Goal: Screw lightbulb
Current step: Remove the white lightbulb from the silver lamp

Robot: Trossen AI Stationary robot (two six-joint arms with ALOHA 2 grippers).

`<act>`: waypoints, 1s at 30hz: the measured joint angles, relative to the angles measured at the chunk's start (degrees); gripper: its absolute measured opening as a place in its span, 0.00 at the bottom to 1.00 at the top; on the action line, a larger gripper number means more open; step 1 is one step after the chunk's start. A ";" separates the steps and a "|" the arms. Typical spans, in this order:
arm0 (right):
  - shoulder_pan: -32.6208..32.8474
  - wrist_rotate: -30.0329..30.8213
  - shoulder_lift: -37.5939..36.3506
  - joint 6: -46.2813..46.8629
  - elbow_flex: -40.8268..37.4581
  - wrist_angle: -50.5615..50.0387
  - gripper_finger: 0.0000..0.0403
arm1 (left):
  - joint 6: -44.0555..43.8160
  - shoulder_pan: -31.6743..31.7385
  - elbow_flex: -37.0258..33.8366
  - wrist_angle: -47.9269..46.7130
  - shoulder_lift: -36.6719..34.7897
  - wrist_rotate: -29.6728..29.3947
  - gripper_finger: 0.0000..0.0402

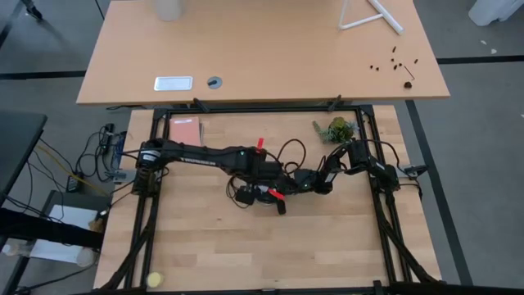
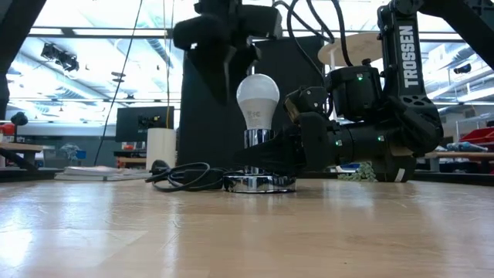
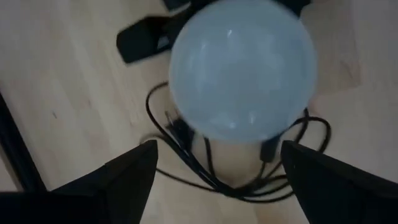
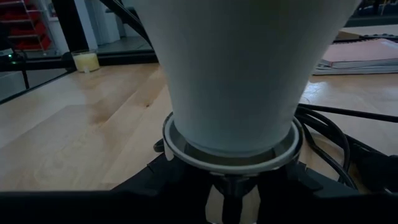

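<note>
- Left gripper [image 3: 214, 171] sits straight above the bulb [image 3: 242, 68]; jaws spread wide, one finger on each side of the glass, neither touching it. Nothing held.
- Bulb stands upright, its screw end down in the socket [image 2: 258, 182], between and below the left jaws. In the low view the left gripper's dark body hangs just over the bulb's crown.
- Right gripper [image 4: 230, 193] is low at the socket, jaws closed on the socket stem just beneath the bulb's collar, bracing the base against turning.
- Cord [image 2: 185, 176] lies coiled on the table [image 2: 247, 232] beside the socket, on the side away from the right arm.
- Judgement: the left jaws look released between turns, or the bulb is already seated; how deep the thread sits cannot be told.
- To do it well: close on the widest part of the glass, evenly and lightly; keep the wrist axis in line with the bulb's axis; twist without side push.
- Keep the right grip firm, so the socket does not spin or drag the cord.
</note>
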 joint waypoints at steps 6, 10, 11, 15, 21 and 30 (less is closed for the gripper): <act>0.00 0.00 0.00 -0.04 0.00 0.00 0.45 | 10.23 -0.02 -0.41 4.64 0.01 0.17 0.88; -0.01 0.00 0.00 -0.04 0.00 0.00 0.45 | 18.87 -0.02 -0.41 5.24 0.01 1.02 0.88; -0.01 0.00 0.00 -0.04 0.00 0.00 0.45 | 20.51 -0.02 -0.42 4.79 0.01 1.81 0.88; 0.00 -0.02 0.00 -0.34 0.00 0.00 0.45 | 29.25 -0.02 -0.41 5.20 0.63 4.35 0.88; 0.02 -0.09 -0.01 -0.34 0.00 0.00 0.45 | 39.06 -0.21 -0.37 5.90 1.44 1.91 0.88; 0.02 -0.07 0.00 -0.11 0.00 0.02 0.45 | 46.72 -0.65 -0.37 9.41 1.84 -0.29 0.88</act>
